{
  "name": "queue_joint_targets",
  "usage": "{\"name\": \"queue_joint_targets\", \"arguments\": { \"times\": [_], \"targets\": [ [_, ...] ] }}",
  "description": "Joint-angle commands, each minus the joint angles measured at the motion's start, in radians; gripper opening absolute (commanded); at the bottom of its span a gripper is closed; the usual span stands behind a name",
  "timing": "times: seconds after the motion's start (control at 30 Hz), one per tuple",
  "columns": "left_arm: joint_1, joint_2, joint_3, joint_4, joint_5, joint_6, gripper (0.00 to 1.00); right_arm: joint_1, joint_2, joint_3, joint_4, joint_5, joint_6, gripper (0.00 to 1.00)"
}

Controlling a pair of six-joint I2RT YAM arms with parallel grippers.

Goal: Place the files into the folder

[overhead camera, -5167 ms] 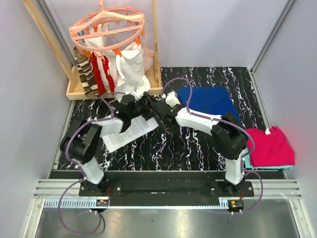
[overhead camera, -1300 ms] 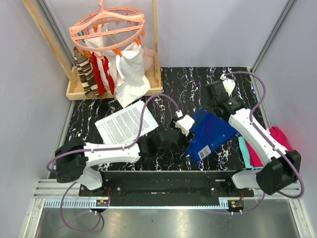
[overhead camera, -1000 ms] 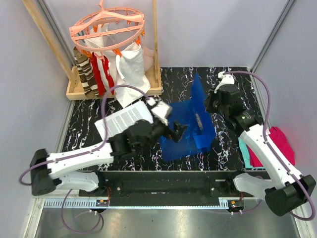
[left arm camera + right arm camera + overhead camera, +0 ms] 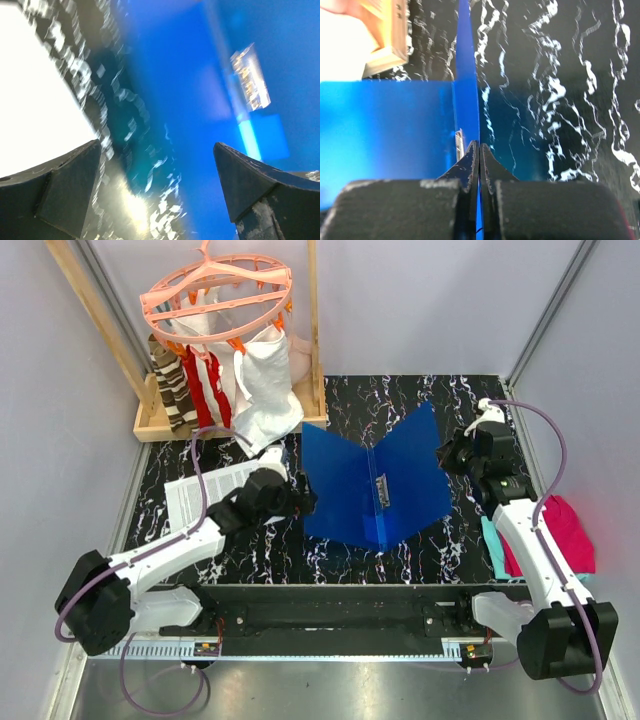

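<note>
The blue folder [image 4: 345,490] lies open in the middle of the table, its metal clip [image 4: 382,490] along the spine. Its left cover slants upward; so does its right cover. My right gripper [image 4: 447,453] is shut on that raised cover's outer edge, and in the right wrist view the thin blue sheet runs between the closed fingertips [image 4: 479,150]. My left gripper [image 4: 300,502] stands open just left of the folder, nothing between its fingers [image 4: 65,185]. The files [image 4: 205,495], white printed sheets, lie left of it, partly under the left arm.
A wooden tray [image 4: 150,425] at the back left carries a pink hanger rack [image 4: 215,290] with hanging cloths and a white bag [image 4: 268,375]. Folded magenta cloth [image 4: 560,535] lies at the right edge. Metal frame posts border the table.
The folder has dropped from half-upright to spread open. My left arm has drawn back leftward and its jaws have widened. My right gripper has swung right, still holding the cover.
</note>
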Motion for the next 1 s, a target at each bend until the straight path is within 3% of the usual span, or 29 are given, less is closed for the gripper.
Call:
{"name": "queue_joint_targets", "arguments": {
  "times": [0.0, 0.23, 0.27, 0.3, 0.37, 0.4, 0.47, 0.5, 0.53, 0.57, 0.7, 0.87, 0.93, 0.97],
  "targets": [
    [0.008, -0.055, -0.098, 0.048, 0.044, -0.074, 0.99, -0.038, 0.005, -0.016, -0.018, -0.067, 0.036, 0.00],
    [0.008, 0.034, -0.074, 0.131, 0.135, -0.096, 0.95, -0.044, 0.017, -0.019, -0.020, -0.069, 0.035, 0.00],
    [0.008, 0.042, -0.069, 0.131, 0.127, -0.088, 0.88, -0.046, 0.017, -0.025, -0.020, -0.061, 0.038, 0.00],
    [0.011, 0.051, -0.061, 0.128, 0.120, -0.076, 0.70, -0.050, 0.017, -0.030, -0.020, -0.049, 0.044, 0.00],
    [0.025, 0.048, -0.060, 0.125, 0.122, -0.061, 0.50, -0.052, 0.029, -0.045, -0.023, -0.031, 0.058, 0.00],
    [0.030, 0.033, -0.061, 0.120, 0.130, -0.035, 0.30, -0.053, 0.038, -0.050, -0.021, -0.011, 0.070, 0.00],
    [0.033, 0.008, -0.058, 0.110, 0.142, -0.016, 0.14, -0.053, 0.089, -0.051, -0.032, 0.011, 0.105, 0.01],
    [0.034, -0.021, -0.057, 0.104, 0.147, -0.005, 0.00, -0.055, 0.115, -0.045, -0.043, 0.041, 0.118, 0.03],
    [0.034, -0.039, -0.057, 0.105, 0.150, -0.008, 0.00, -0.058, 0.142, -0.036, -0.082, 0.058, 0.130, 0.07],
    [0.034, -0.056, -0.060, 0.085, 0.164, -0.013, 0.00, -0.062, 0.207, -0.006, -0.105, 0.101, 0.153, 0.21],
    [0.034, -0.105, -0.069, 0.097, 0.185, -0.088, 0.00, -0.072, 0.353, 0.114, -0.221, 0.163, 0.132, 0.63],
    [0.033, -0.072, -0.051, 0.128, 0.193, -0.136, 0.00, -0.066, 0.327, 0.220, -0.307, 0.226, 0.102, 0.81],
    [0.033, -0.053, -0.037, 0.131, 0.193, -0.142, 0.00, -0.044, 0.292, 0.232, -0.304, 0.250, 0.092, 0.98],
    [0.033, -0.039, -0.025, 0.131, 0.190, -0.146, 0.00, -0.030, 0.266, 0.243, -0.304, 0.256, 0.083, 0.99]
  ]
}}
